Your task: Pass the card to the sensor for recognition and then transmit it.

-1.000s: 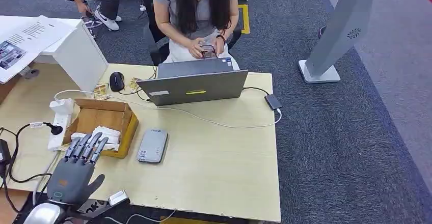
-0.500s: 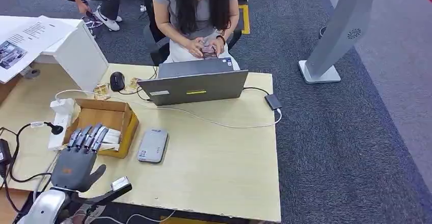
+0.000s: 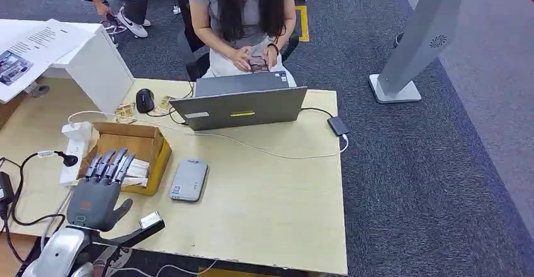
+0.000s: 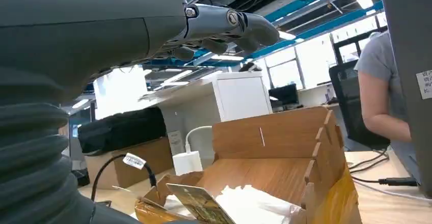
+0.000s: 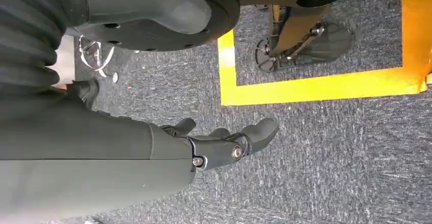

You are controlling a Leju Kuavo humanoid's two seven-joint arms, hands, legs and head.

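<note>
Near the desk's (image 3: pixel 264 226) front-left corner, the left hand (image 3: pixel 96 195) is hovering empty, fingers extended and apart, reaching over the near rim of the cardboard box (image 3: pixel 135 145). The card (image 4: pixel 196 203) is lying tilted inside that box, just below and ahead of the fingers, on white packing. The grey sensor (image 3: pixel 189 179) is sitting beside the box toward the desk's middle; the laptop (image 3: pixel 242 108) is standing farther back. The right hand (image 5: pixel 224 145) is hanging empty over the floor, fingers loosely extended.
</note>
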